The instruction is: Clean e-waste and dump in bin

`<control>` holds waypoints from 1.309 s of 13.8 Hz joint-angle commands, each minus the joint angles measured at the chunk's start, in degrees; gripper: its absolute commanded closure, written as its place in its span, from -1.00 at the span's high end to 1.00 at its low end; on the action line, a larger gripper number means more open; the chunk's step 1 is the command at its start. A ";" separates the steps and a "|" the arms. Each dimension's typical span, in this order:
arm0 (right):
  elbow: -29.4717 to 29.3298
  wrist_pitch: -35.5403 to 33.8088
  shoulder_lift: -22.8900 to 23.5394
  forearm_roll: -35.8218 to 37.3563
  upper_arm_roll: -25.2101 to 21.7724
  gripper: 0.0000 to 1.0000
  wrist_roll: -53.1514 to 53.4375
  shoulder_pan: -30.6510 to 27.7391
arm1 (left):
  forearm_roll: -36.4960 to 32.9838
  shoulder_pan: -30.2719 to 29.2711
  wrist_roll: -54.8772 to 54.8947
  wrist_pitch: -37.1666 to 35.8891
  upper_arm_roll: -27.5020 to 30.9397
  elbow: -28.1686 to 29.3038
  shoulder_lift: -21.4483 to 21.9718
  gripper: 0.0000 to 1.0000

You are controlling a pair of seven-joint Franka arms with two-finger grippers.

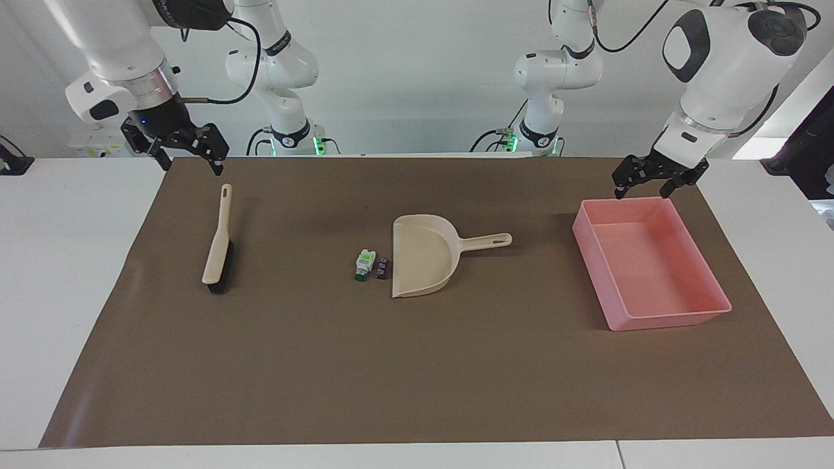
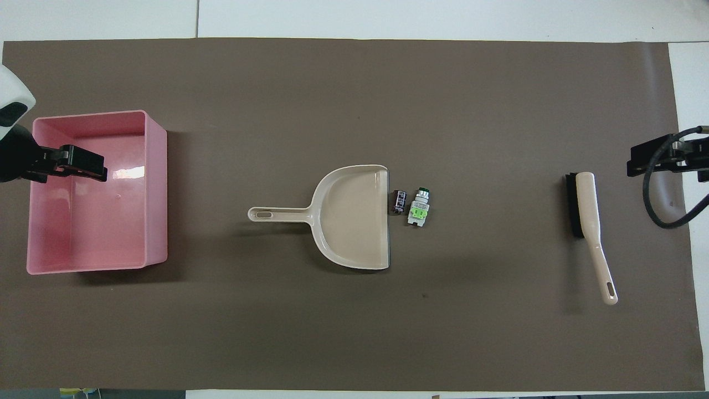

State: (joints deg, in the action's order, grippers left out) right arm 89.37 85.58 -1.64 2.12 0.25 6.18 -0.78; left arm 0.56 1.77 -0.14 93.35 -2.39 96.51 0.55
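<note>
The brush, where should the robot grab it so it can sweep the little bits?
Best guess: the long beige handle of the brush, about midway, coming straight down from above. It lies flat, the bristles at the end away from the robots, the hanging hole at the robots' end. The right tool, open, waits raised above the mat's edge beside the brush, so it seems best placed.

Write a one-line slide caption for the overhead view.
E-waste lies at the dustpan lip; brush and pink bin lie at opposite table ends.
</note>
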 commanded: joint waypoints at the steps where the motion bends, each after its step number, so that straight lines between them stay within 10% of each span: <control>1: -0.07 0.29 -0.03 -0.19 0.01 1.00 -1.00 -0.19 | 0.14 0.26 -0.47 0.69 0.10 -0.62 -0.29 1.00; 12: 1.59 0.90 -0.56 -0.36 0.01 1.00 -1.00 -0.45 | 0.14 1.04 0.49 0.33 -0.25 0.61 0.24 1.00; 18: 28.10 18.37 -11.36 -0.36 -0.69 1.00 -6.27 -3.08 | 0.14 3.86 12.58 4.21 -0.34 0.87 0.06 1.00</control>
State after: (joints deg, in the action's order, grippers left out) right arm 105.63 97.72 -6.44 2.12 -0.62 2.49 -2.02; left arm 0.56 4.95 6.77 96.13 -3.08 96.70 0.44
